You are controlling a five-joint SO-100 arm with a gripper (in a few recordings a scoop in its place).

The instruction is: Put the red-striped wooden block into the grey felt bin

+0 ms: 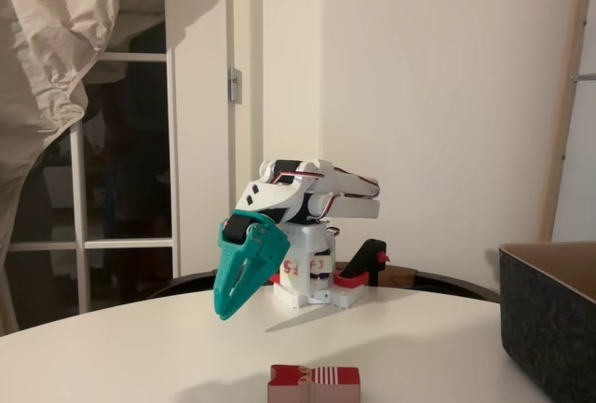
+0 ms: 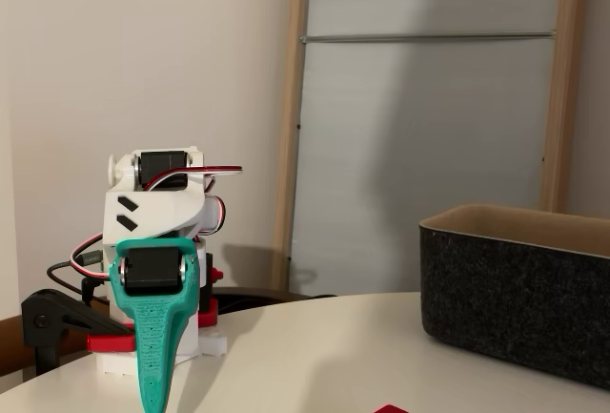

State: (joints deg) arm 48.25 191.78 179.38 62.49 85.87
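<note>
Picture edge crops red-striped wooden block [image 1: 314, 384] and grey felt bin [image 1: 551, 324].

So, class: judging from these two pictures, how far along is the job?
Nothing looks done yet. The red-striped wooden block lies on the table, untouched. The pincer hangs closed above the table, holding nothing. Left: grasp the block, carry it to the grey felt bin and drop it in.

Block [image 1: 314, 384] on table [image 1: 140, 347] before hand [image 1: 226, 310]; bin [image 1: 549, 319] at right.
</note>
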